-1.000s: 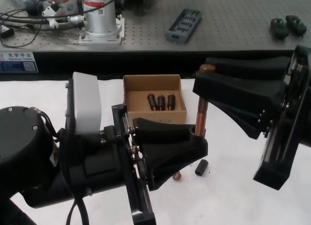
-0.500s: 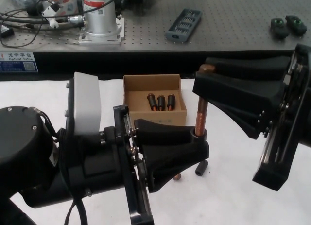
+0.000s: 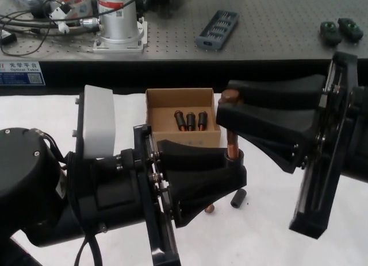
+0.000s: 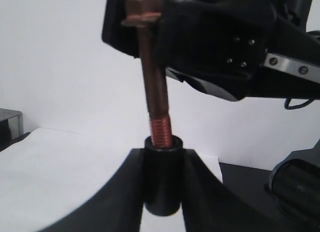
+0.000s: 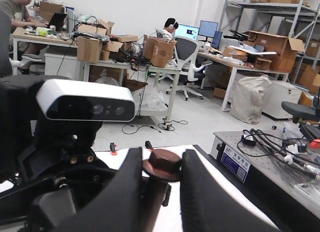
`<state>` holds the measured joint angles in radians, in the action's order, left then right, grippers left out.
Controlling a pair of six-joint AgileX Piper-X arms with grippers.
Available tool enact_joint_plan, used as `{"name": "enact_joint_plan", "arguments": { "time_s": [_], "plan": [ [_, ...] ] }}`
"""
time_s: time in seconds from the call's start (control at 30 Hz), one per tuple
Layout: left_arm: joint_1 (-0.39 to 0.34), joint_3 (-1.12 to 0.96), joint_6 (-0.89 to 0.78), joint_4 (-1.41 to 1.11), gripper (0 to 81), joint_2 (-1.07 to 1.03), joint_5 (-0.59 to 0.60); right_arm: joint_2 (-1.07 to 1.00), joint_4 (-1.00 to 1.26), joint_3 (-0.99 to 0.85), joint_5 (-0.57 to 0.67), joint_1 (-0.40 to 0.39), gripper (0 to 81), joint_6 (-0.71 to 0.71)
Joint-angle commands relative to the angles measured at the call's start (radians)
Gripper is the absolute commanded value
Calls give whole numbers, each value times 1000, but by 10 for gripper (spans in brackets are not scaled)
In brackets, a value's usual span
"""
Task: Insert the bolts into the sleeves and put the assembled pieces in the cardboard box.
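My left gripper (image 3: 233, 158) is shut on an upright black sleeve (image 4: 161, 178) above the white sheet. My right gripper (image 3: 230, 103) is shut on a copper bolt (image 3: 232, 141) just under its head (image 5: 161, 165). The bolt (image 4: 152, 76) hangs upright, and its threaded tip is in the sleeve's mouth. Just behind the grippers stands the cardboard box (image 3: 179, 96), which holds three assembled pieces (image 3: 191, 120). A loose black sleeve (image 3: 238, 198) and a loose copper bolt (image 3: 210, 209) lie on the sheet below the grippers.
Behind the white sheet (image 3: 270, 231) runs a perforated bench with a grey ribbed holder (image 3: 217, 29), a metal post base (image 3: 118, 24), cables at the far left and two black knobs (image 3: 341, 29). The two arms crowd the front of the sheet.
My right gripper has shifted left and down with the bolt, so the shaft sits lower over the sleeve. The left arm has barely moved.
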<state>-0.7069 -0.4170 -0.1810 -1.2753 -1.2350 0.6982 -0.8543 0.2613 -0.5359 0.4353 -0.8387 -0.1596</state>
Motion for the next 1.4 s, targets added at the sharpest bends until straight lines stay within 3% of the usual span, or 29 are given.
{"name": "enact_joint_plan", "arguments": {
  "time_s": [0.0,0.33,0.5,0.53,0.6,0.77,0.87,0.97,1.13,1.17,1.37],
  "plan": [
    [2,-12,-8,-66,6,9,-21,8,-37,-5,31,-2,39,-21],
    [2,-12,-8,-72,6,9,-44,66,-139,-5,31,-2,21,-43],
    [2,-12,-28,-72,6,9,-75,66,-153,-5,-1,-2,408,-34],
    [2,-12,-28,-72,6,9,-79,66,-160,-5,-33,-2,456,-18],
    [2,-12,-28,-72,6,9,-95,66,-168,-5,-80,-2,476,-9],
    [2,-15,-62,-62,6,9,-211,127,-174,-5,-172,-2,396,-9],
    [4,-44,-92,32,6,9,-289,210,-250,-5,-292,-2,318,-13],
    [15,-123,-92,222,6,9,-290,313,-388,-5,-451,-1,218,-21],
    [50,-311,-28,667,6,9,-334,480,-643,-5,-558,-1,0,-21],
    [61,-342,-7,751,6,9,-353,509,-685,-5,-565,-1,41,-21],
    [149,-516,49,1012,6,-42,-399,607,-824,-5,-583,-1,37,-21]
  ]
}}
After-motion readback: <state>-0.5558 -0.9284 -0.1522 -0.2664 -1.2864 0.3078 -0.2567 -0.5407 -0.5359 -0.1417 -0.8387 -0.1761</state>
